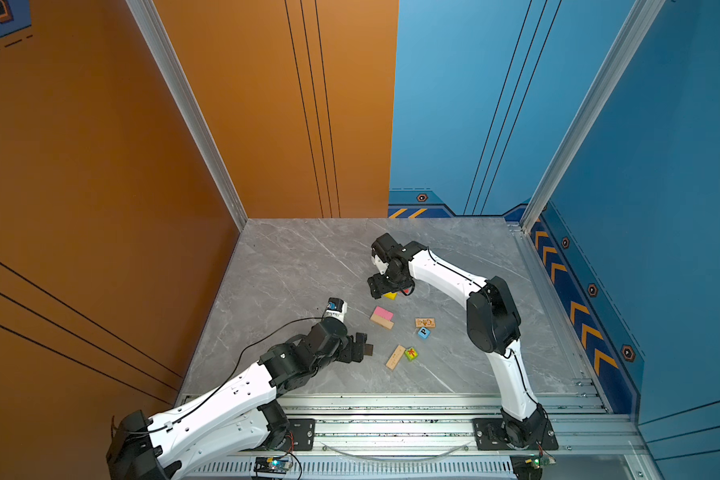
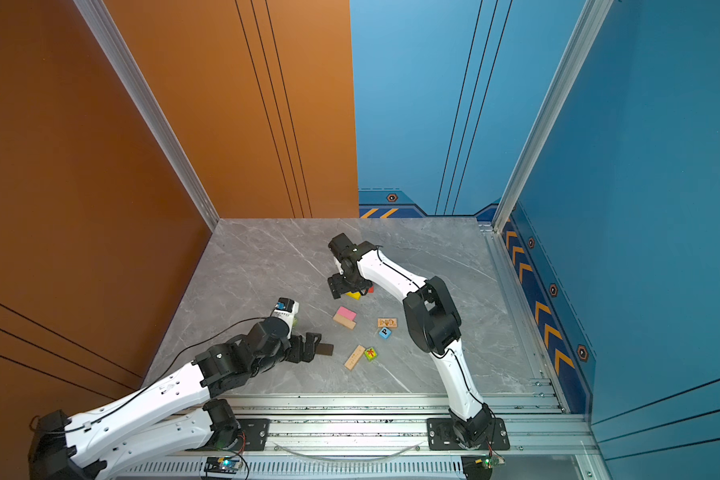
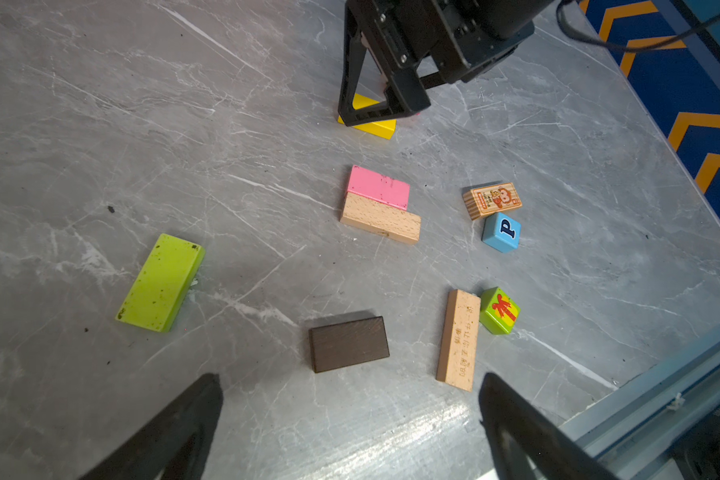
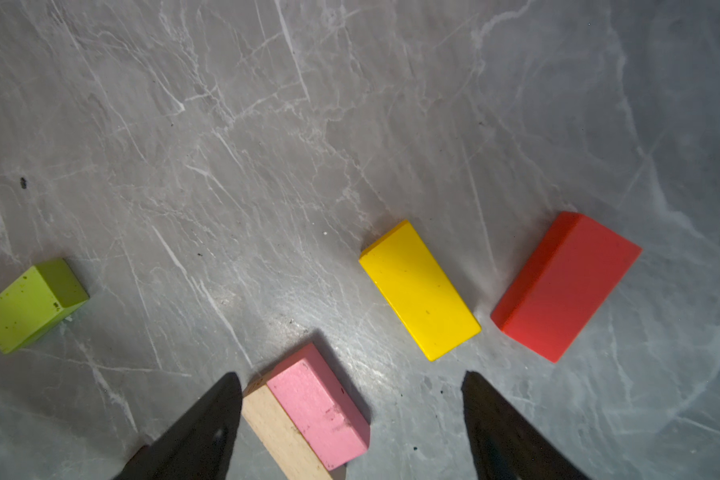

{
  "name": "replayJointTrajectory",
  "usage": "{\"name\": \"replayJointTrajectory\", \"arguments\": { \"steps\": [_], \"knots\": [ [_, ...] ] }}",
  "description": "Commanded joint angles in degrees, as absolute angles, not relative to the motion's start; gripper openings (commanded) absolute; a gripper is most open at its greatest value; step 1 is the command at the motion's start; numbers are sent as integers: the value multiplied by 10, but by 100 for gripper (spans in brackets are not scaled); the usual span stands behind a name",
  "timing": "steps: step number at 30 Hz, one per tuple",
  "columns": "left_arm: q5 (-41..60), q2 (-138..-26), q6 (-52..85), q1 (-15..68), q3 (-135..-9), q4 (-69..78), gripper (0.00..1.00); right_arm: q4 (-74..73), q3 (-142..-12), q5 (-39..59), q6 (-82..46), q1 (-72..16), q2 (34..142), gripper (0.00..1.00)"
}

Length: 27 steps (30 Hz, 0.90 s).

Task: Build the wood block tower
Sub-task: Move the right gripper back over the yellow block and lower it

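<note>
Right gripper (image 4: 350,374) spread, empty, by yellow block (image 4: 418,291), prob lining up a pick; left gripper (image 3: 350,376) spread too, well apart

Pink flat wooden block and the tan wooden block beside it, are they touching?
Touching. The left wrist view shows the pink block flush against the tan block, no gap.

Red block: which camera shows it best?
The right wrist view: the red block lies whole, unobstructed. Both top views show only a sliver behind the right hand; the left wrist view barely shows it.
</note>
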<state>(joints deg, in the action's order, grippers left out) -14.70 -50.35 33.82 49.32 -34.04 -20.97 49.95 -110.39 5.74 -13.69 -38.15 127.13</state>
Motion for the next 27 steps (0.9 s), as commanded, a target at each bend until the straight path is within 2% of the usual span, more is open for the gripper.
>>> {"name": "replayJointTrajectory", "arguments": {
  "steps": [1, 27],
  "knots": [
    [-130, -498, 325, 481, -333, -215, 98, 510, -1116, 41, -125, -383, 1283, 84],
    [-139, -435, 339, 453, -294, -253, 98, 523, -1134, 20, -71, -374, 1304, 84]
  ]
}}
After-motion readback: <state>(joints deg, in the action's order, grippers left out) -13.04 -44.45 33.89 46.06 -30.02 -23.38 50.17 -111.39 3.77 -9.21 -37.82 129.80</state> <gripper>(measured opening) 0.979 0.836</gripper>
